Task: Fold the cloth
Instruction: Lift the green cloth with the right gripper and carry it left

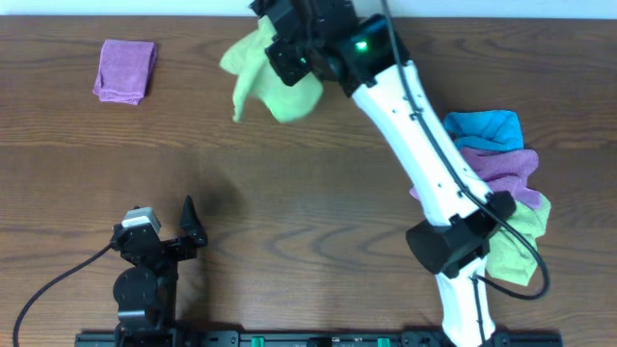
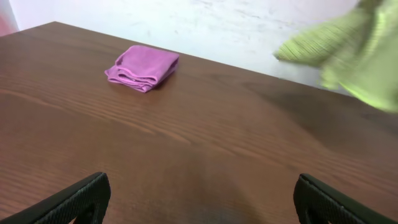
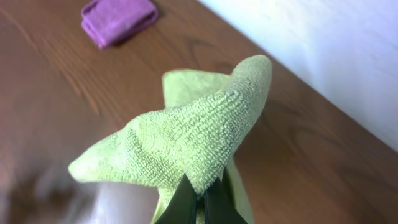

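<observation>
The lime-green cloth (image 1: 260, 77) hangs bunched from my right gripper (image 1: 289, 53) near the table's far edge, lifted off the wood. In the right wrist view the cloth (image 3: 186, 137) drapes over the shut fingers (image 3: 200, 196), which pinch a fold of it. It also shows at the upper right of the left wrist view (image 2: 354, 56). I see no white tag. My left gripper (image 2: 199, 199) is open and empty, low over the table near the front left (image 1: 183, 226).
A folded purple cloth (image 1: 125, 69) lies at the far left, also in the left wrist view (image 2: 143, 67) and right wrist view (image 3: 118, 18). A pile of blue, purple and lime-green cloths (image 1: 501, 164) sits at the right, partly under the right arm.
</observation>
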`<move>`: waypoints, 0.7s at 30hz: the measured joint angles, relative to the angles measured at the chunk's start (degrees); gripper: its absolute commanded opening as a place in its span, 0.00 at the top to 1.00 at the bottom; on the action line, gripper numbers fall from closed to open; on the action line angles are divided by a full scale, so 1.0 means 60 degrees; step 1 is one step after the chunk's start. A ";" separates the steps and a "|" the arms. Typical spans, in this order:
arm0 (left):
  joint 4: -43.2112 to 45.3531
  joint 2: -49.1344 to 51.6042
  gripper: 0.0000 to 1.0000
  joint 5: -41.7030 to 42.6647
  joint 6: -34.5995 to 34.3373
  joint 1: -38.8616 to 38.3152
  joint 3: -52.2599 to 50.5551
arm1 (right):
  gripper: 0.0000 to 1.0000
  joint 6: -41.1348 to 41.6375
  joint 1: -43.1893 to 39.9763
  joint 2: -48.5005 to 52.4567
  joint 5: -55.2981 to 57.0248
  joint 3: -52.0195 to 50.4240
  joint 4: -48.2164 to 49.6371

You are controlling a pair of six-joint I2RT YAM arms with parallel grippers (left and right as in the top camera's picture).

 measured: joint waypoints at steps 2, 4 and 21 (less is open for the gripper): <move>0.0000 0.0000 0.05 0.0000 0.0000 0.0000 0.0000 | 0.99 -0.0062 -0.0073 0.0018 -0.0022 -0.0022 -0.0200; 0.0000 0.0000 0.05 0.0000 0.0000 0.0000 0.0000 | 0.99 -0.0124 -0.0135 0.0069 0.0066 -0.0076 -0.0375; 0.0000 0.0000 0.05 0.0000 0.0000 0.0000 0.0000 | 0.99 -0.0554 0.1078 0.0175 0.0120 0.0404 -0.0182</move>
